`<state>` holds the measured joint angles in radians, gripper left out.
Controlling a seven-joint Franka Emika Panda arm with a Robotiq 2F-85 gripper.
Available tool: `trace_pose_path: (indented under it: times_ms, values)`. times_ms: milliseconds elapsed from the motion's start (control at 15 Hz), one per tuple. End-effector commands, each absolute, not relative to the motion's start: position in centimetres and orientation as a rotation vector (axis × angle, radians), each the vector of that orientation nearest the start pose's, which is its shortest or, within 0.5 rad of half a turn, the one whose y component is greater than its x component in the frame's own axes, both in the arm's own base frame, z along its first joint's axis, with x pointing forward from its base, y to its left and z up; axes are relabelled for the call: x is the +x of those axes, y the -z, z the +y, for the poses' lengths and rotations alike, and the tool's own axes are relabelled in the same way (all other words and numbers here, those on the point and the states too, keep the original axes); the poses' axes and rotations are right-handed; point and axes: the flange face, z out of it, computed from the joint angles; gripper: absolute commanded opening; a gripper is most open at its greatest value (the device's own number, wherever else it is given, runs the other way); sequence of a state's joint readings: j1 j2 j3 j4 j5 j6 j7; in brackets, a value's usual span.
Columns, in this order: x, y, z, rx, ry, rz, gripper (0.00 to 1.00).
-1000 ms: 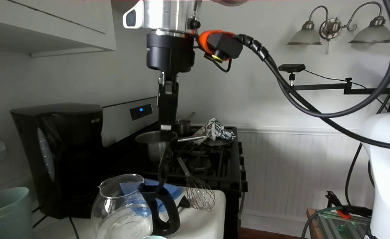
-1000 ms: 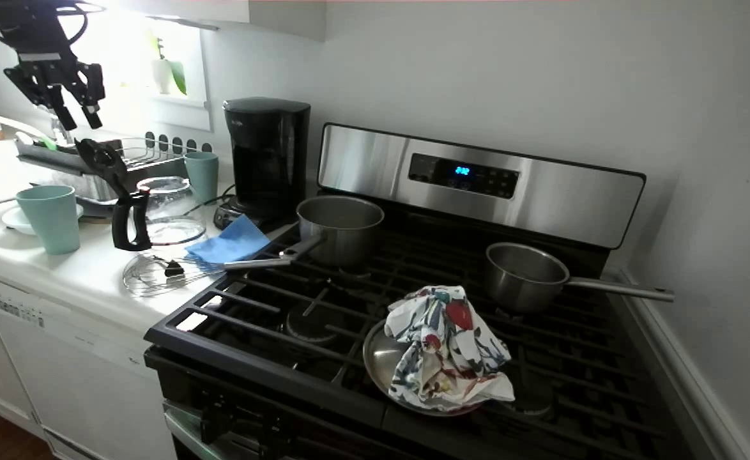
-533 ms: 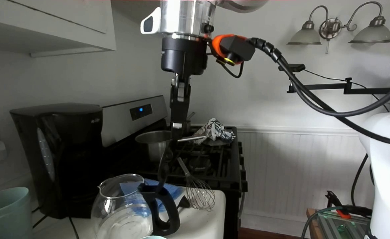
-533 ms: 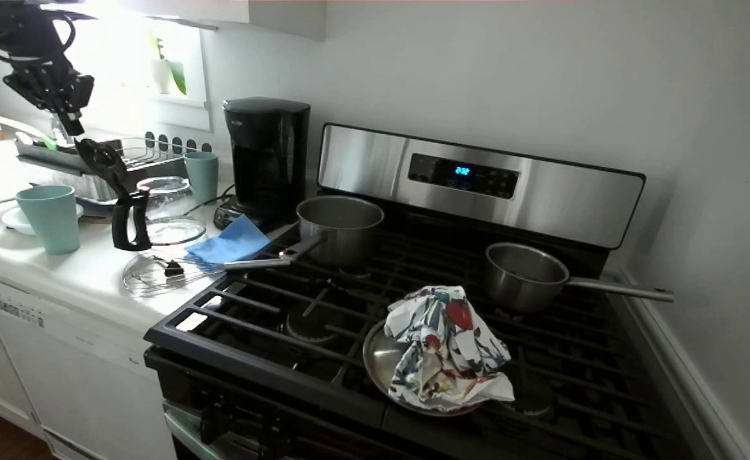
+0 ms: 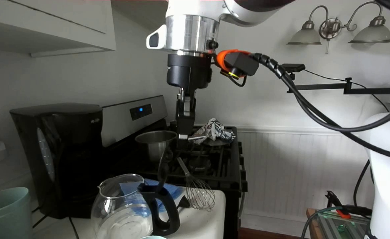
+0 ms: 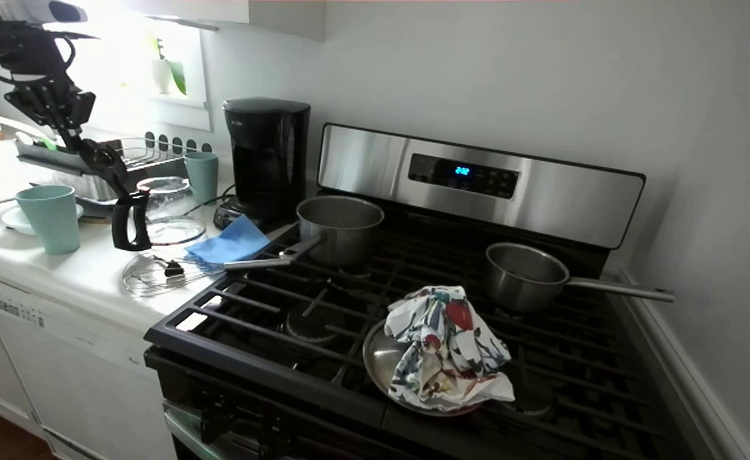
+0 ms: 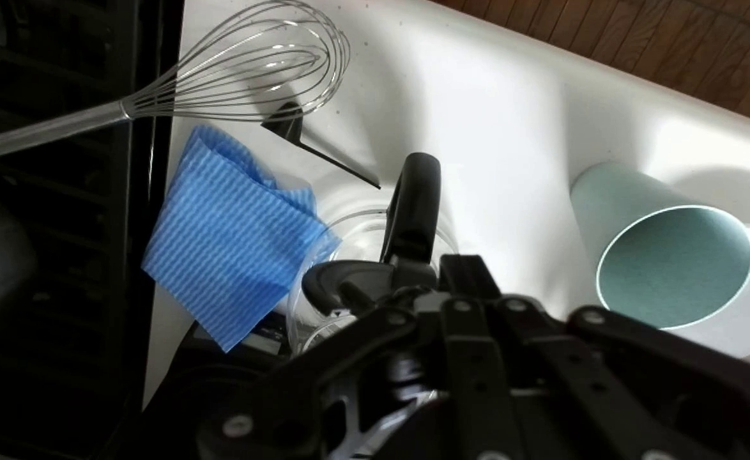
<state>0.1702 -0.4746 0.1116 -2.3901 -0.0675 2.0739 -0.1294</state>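
My gripper shows in both exterior views (image 5: 182, 141) (image 6: 70, 136) and in the wrist view (image 7: 467, 275). Its fingers point down and are together, with nothing seen between them. It is nearest to the black lid (image 5: 164, 166) of a glass carafe (image 5: 115, 209), beside the lid's raised top edge. Whether it touches the lid cannot be told. The lid stands open and upright, also seen in an exterior view (image 6: 108, 165) and the wrist view (image 7: 333, 281). The carafe, with its black handle (image 7: 411, 204), stands on the white counter. The fingers hide part of the lid in the wrist view.
A black coffee maker (image 6: 266, 150) stands behind the carafe. A blue cloth (image 7: 234, 249), a whisk (image 7: 253, 76), a black scoop (image 7: 285, 124) and a green cup (image 6: 49, 220) lie around it. The stove holds pots (image 6: 340, 223) and a pan with a patterned towel (image 6: 445, 351).
My gripper was open a second ago and shut by half a second ago. It has since moved down beside the lid's top, and rightward in an exterior view. The carafe and lid have not moved.
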Motion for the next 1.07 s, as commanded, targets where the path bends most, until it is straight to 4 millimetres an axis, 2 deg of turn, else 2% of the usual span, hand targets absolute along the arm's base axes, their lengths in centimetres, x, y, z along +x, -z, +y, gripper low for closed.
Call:
trace_pose_path:
  times_ms: [0,667,867,1000]
  values:
    - [41.3,-50.0,11.8,-3.177,0.379,-0.702,0.0]
    - [45.2,-46.9,13.0,-3.111,0.662,-0.781,0.0]
    - [45.6,-46.4,13.1,-3.096,0.692,-0.772,0.0]
    - [45.5,-46.9,13.0,-3.09,0.715,-0.762,0.0]
